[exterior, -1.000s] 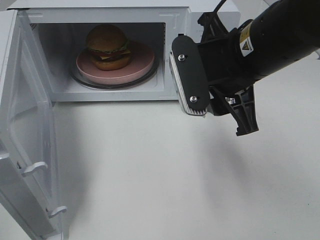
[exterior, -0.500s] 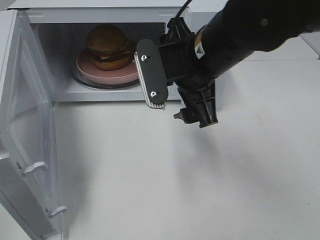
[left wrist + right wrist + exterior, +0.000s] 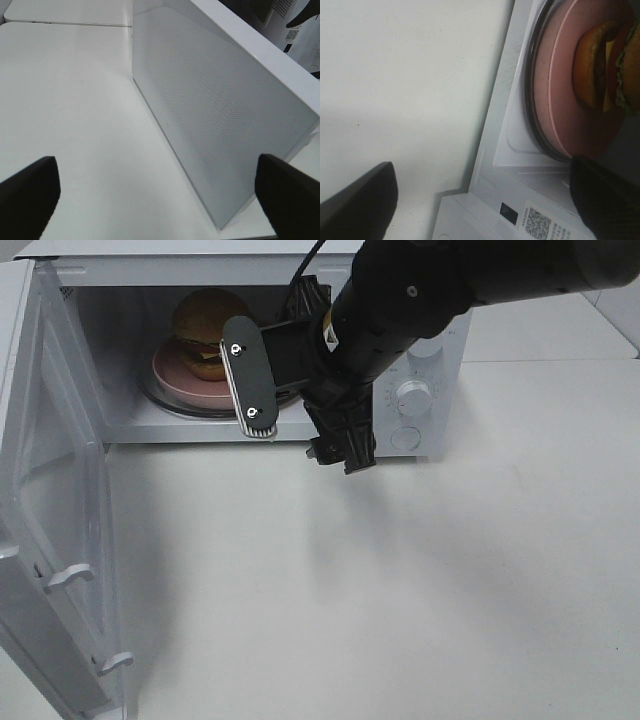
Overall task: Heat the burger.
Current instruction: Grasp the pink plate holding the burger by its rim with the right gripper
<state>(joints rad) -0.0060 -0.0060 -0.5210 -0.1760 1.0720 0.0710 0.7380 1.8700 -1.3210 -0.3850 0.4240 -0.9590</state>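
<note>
Just past the right jaws, inside the microwave (image 3: pixel 200 268), sits the burger (image 3: pixel 200 328), on the pink plate (image 3: pixel 172 378). Plate on the glass turntable (image 3: pixel 535 107). Burger not touched by anything but the plate. From the right wrist view the burger (image 3: pixel 602 70) lies ahead of the jaws and off toward one finger. Bun, lettuce frill and cheese edge all show.

Right jaws spread wide, nothing between them, hanging at the cavity mouth. In the high view one finger's pad (image 3: pixel 250 380) covers the near side of burger and plate. The other finger (image 3: pixel 340 435) hangs lower, in front of the oven's front frame beside the two knobs (image 3: pixel 413 397). Right arm (image 3: pixel 450 285) crosses over the microwave top and control panel.

Door (image 3: pixel 50 520) swung fully open, well away from the right jaws, on the far side of the cavity.

Left jaws spread wide too, empty. The door's dotted outer face (image 3: pixel 215 110) stands ahead of them, no contact. White table (image 3: pixel 400 590) under everything.
</note>
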